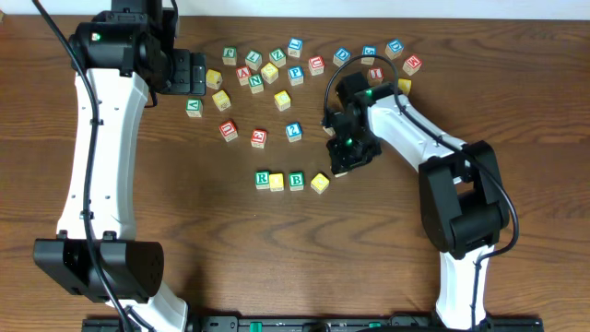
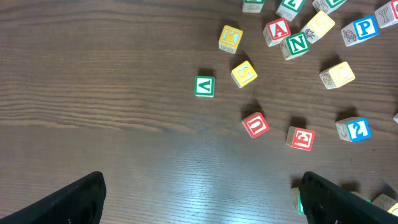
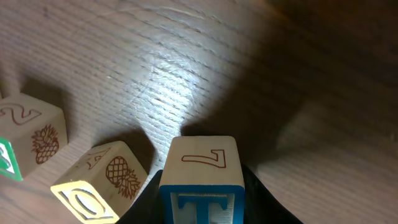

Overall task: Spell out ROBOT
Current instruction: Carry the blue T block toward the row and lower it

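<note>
Blue-edged T cube point(image 3: 203, 177), pale wood, 7 on one side | right jaws pinch it | left jaws spread

We take this for a robotics lab. A left arm point(image 1: 97, 157) and a right arm point(image 1: 415, 129), both white and black, rise from a black mounting rail point(image 1: 313, 324) at the edge of a dark wood-grain table point(image 1: 230, 240). Black cables point(image 1: 89, 184) run along them, and wooden alphabet blocks point(image 1: 296, 180) lie on the table.
</note>
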